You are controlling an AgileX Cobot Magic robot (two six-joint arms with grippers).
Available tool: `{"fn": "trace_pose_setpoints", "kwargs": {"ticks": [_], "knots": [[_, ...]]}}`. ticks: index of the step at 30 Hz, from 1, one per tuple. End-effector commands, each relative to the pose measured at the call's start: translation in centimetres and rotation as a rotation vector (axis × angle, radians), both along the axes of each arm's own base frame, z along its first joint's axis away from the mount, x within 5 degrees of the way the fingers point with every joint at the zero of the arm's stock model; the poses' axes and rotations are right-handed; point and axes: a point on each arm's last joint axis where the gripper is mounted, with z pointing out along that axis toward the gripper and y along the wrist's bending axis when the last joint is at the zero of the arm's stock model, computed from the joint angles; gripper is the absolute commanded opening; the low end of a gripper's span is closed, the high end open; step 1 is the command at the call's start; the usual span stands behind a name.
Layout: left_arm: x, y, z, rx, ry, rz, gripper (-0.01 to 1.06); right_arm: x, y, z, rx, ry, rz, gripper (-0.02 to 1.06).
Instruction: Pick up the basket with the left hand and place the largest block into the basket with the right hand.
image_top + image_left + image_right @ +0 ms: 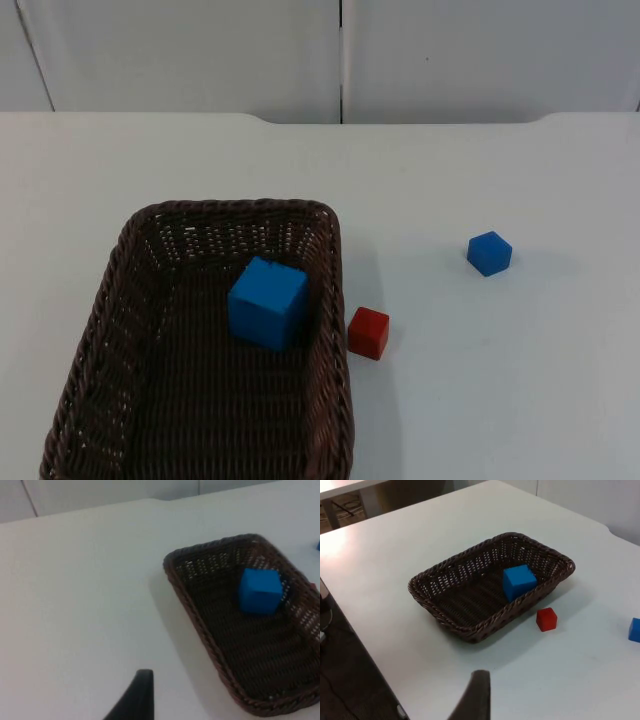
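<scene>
Though walled in basket (325,300), big block (267,302).

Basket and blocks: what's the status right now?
Large blue block sits inside the basket, basket on the table. Small blue block and red block lie outside it. Both grippers away from the basket.

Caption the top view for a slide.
Large blue block sits in the wicker basket; red block and small blue block remain outside.
</scene>
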Motion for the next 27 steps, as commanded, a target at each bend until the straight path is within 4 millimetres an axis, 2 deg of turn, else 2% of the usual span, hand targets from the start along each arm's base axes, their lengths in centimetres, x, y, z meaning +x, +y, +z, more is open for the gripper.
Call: {"fn": "trace_pose_setpoints", "kwargs": {"ticks": [1, 9, 13, 27], "knots": [[0.1, 0.3, -0.2, 0.002, 0.007, 0.032, 1.05, 0.0, -0.1, 0.1, 0.000, -0.016, -0.006, 0.81], [0.0, 0.2, -0.2, -0.001, 0.008, 0.030, 1.05, 0.0, 0.0, 0.1, -0.002, -0.019, -0.002, 0.81], [0.0, 0.0, -0.2, 0.014, 0.003, -0.008, 1.05, -0.1, -0.1, -0.7, -0.063, 0.033, 0.002, 0.81], [0.0, 0.0, -0.2, 0.012, 0.003, -0.011, 1.05, -0.1, 0.0, -1.3, -0.072, 0.082, -0.009, 0.81]]}}
